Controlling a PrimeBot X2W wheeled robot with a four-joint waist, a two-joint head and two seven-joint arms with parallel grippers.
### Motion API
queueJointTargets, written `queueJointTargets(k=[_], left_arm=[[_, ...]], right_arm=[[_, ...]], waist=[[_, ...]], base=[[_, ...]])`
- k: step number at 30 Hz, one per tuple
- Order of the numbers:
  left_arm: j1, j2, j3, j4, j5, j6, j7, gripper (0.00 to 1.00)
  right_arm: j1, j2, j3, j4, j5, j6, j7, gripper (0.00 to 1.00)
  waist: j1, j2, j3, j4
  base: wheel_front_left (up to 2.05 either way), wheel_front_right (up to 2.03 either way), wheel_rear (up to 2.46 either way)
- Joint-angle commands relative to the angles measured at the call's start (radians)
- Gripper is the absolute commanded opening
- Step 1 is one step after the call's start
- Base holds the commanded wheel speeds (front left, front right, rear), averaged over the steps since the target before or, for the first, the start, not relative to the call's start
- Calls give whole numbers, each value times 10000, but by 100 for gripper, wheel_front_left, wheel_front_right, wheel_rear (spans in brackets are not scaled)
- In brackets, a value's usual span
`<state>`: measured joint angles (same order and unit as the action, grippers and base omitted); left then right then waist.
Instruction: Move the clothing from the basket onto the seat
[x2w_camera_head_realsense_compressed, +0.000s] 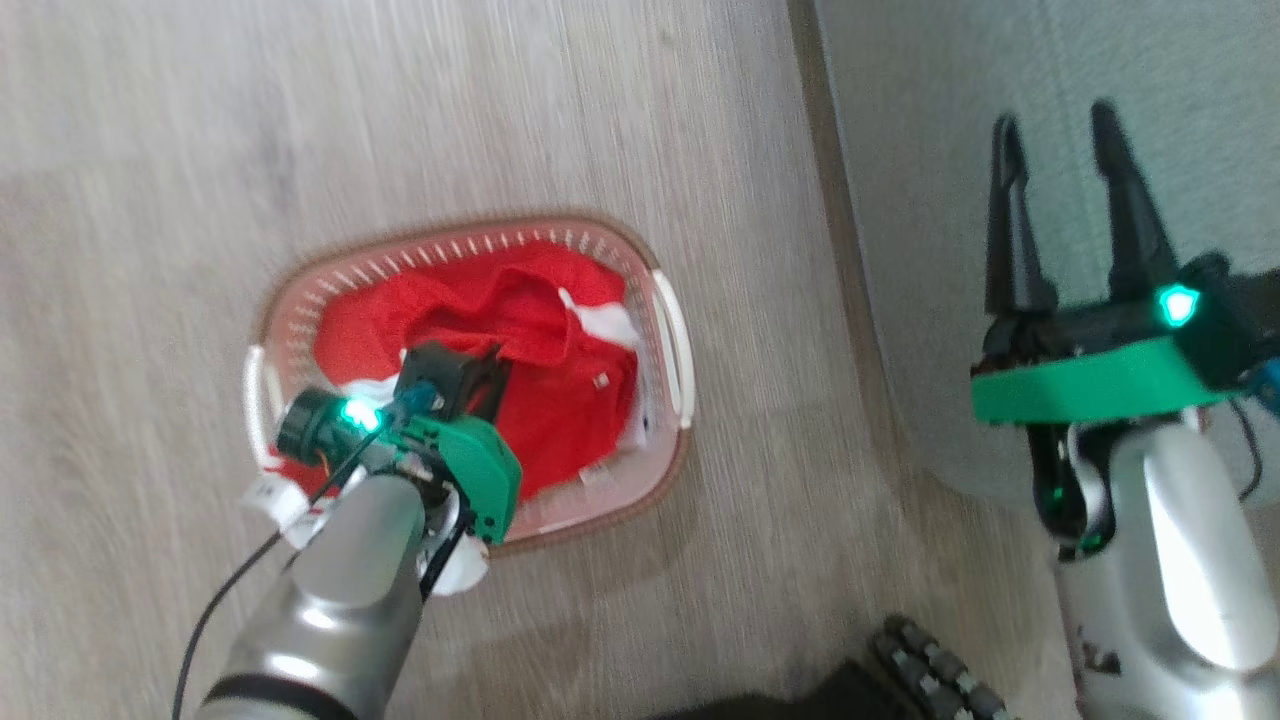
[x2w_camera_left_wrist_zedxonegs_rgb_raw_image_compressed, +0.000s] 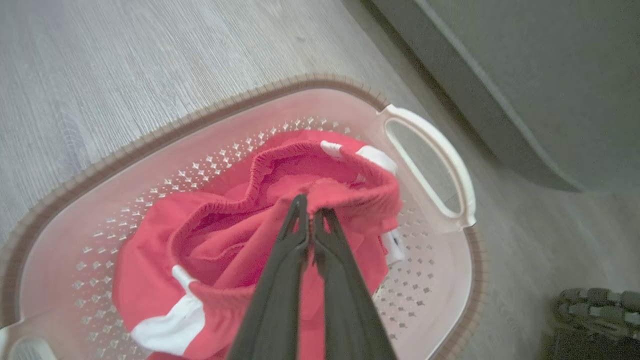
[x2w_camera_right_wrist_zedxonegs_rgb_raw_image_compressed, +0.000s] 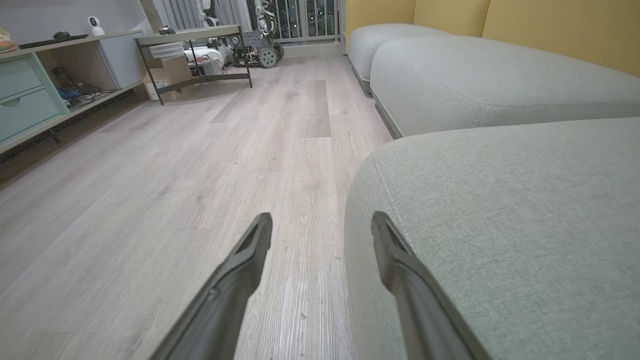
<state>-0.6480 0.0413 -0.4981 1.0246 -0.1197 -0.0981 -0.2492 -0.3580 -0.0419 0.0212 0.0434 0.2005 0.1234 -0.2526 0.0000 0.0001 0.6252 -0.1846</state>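
One basket (x2w_camera_head_realsense_compressed: 460, 226), two pincers (x2w_camera_left_wrist_zedxonegs_rgb_raw_image_compressed: 310, 212) (x2w_camera_right_wrist_zedxonegs_rgb_raw_image_compressed: 321, 227)

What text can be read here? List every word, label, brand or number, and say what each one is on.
No text is legible in any view.
Small white label on the clothing in the basket: too small to read.
White tag at the clothing's edge: dark print, blurred.
Dark marking on the right forearm: blurred.
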Motion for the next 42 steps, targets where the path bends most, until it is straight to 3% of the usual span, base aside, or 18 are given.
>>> queueJointTargets(k=[1,13,22,32,42], left_arm=[[388,96,342,-428,-265,-89,-124,0],[1251,91,381,-2053,-1101,-239,-125,0],[1027,218,568,-3009,-1588,-279,-25,0],[-24,477,622,-4435,-2072,-305,812,0],[-1103,346,409,-5116,-2257,-300,1430,0]], right_arm=[[398,-83,134,-176,-92,73,-92,100],[1901,-83,-129,613,-463,73,-92,100],[2903,-83,-105,850,-626,73,-92,100],[3107,-83,206,897,-734,73,-92,100],[2592,-83,1291,1080,-802,73,-92,100]], waist=[[0,-1,-990,272],[0,-1,-4164,773],[0,-1,-5874,1148],[0,-1,-6705,1470],[0,-1,-7029,1678]], base=[[0,0,0],[0,0,0],[0,0,0],[0,0,0],[0,0,0]])
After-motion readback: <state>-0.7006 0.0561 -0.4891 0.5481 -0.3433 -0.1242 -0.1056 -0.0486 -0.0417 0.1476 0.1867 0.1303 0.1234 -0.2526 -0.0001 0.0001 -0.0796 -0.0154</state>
